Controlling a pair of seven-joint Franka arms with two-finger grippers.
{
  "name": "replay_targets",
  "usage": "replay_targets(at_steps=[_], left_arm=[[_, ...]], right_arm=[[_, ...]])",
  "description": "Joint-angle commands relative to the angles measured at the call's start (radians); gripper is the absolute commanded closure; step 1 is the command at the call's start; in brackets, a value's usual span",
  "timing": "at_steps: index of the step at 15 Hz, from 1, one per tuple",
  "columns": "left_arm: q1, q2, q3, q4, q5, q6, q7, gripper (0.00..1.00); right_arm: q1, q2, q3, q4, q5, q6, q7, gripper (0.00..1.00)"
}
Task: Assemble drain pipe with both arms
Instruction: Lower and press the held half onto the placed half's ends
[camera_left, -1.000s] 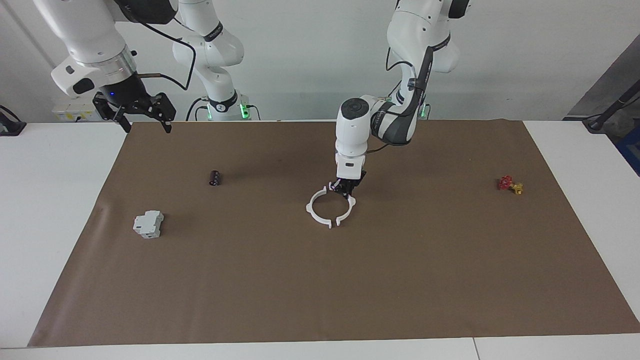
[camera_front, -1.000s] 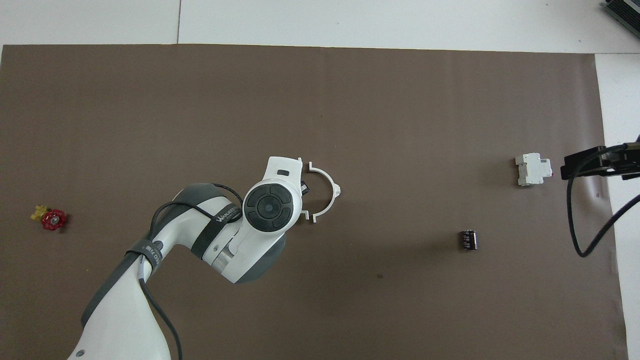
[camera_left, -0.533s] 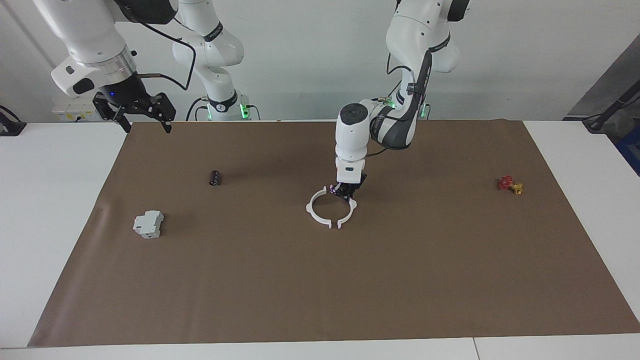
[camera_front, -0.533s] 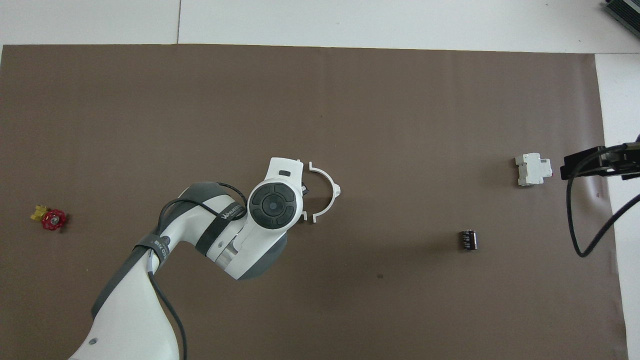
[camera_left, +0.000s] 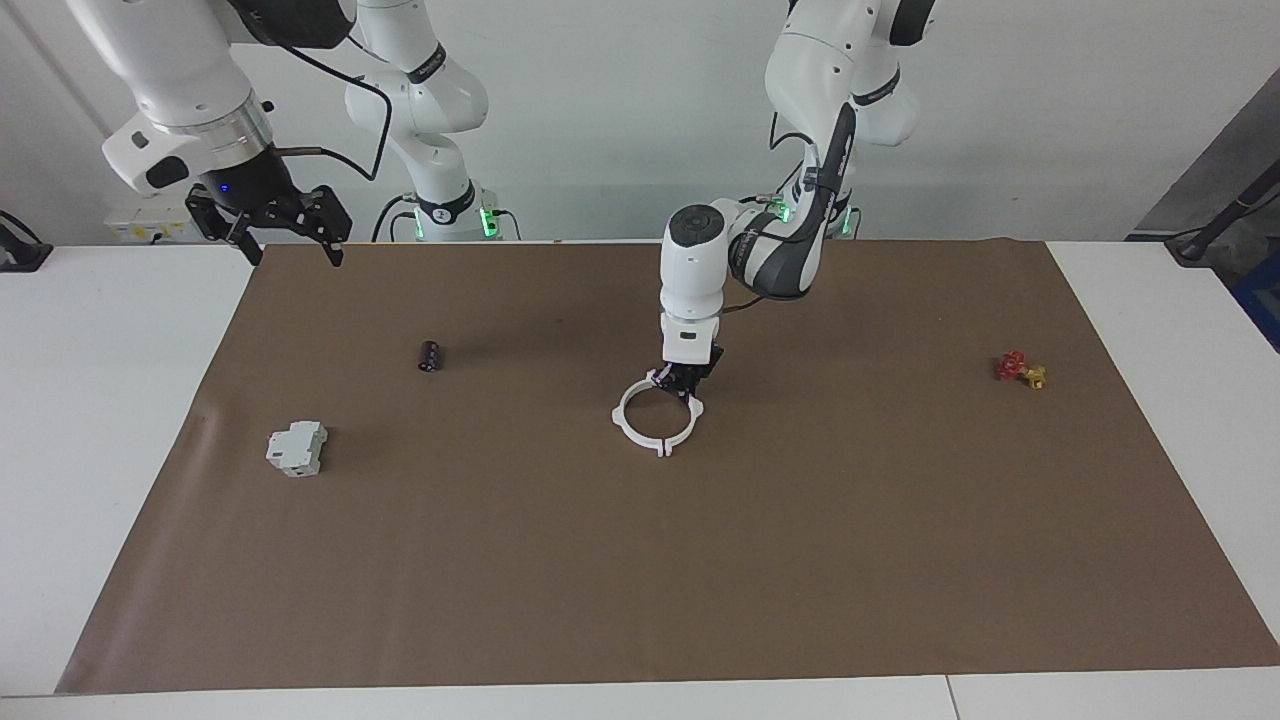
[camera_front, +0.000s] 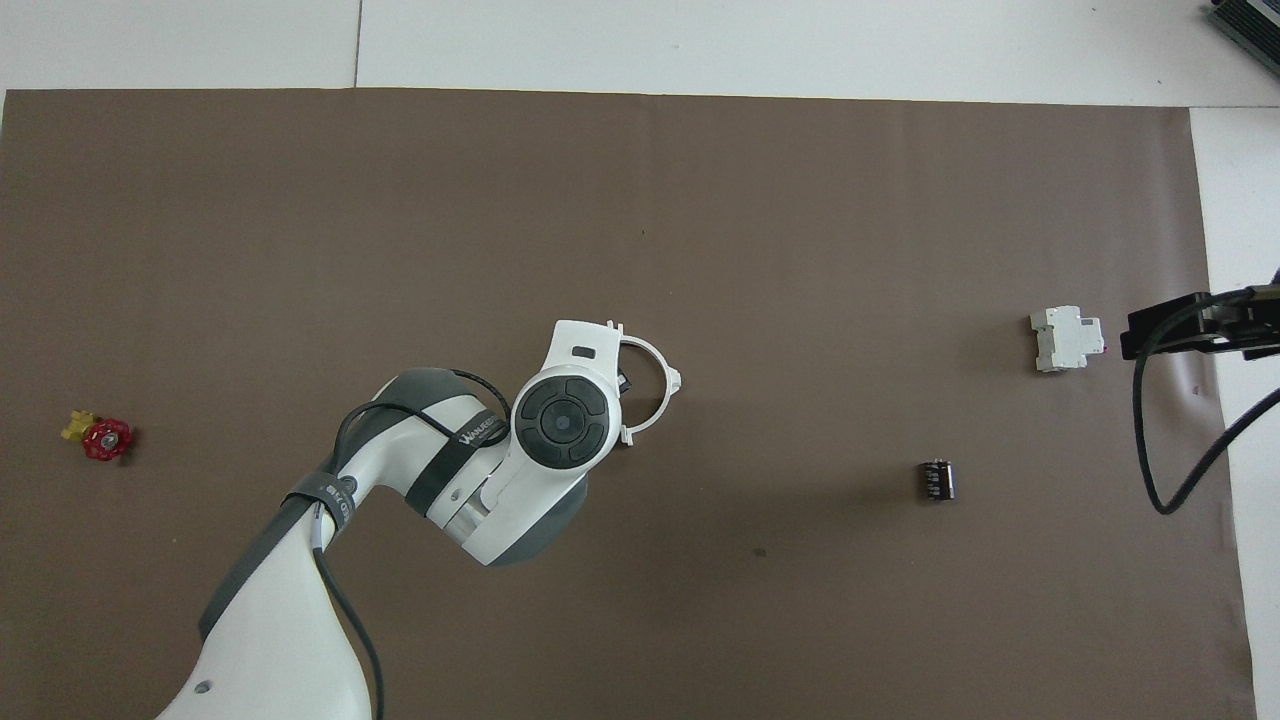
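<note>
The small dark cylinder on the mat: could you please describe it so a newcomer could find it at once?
Start from the brown mat and go toward the right arm's end. The dark cylinder lies there, nearer to the robots than the grey-white block. It is the only black, round-bodied thing there.

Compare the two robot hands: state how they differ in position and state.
The left hand is down at the white ring mid-mat, shut on its half-ring; the right hand hangs raised over the mat's corner at its own end, open and empty. Left works; right waits. Both are black and two-fingered.
</note>
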Motion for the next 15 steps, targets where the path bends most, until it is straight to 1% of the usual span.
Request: replay_targets(at_steps=[1,15], left_arm=[[-0.013,0.017,0.011,0.015,0.032,0.011,-0.028,1.0],[-0.023,0.02,0.011,0.014,0.035,0.012,-0.028,1.0]], right_arm=[[-0.011,-0.008,0.004,-0.015,0.015,0.011,-0.021,0.0],[-0.011,-0.008,0.005,-0.015,0.015,0.013,-0.019,0.0]])
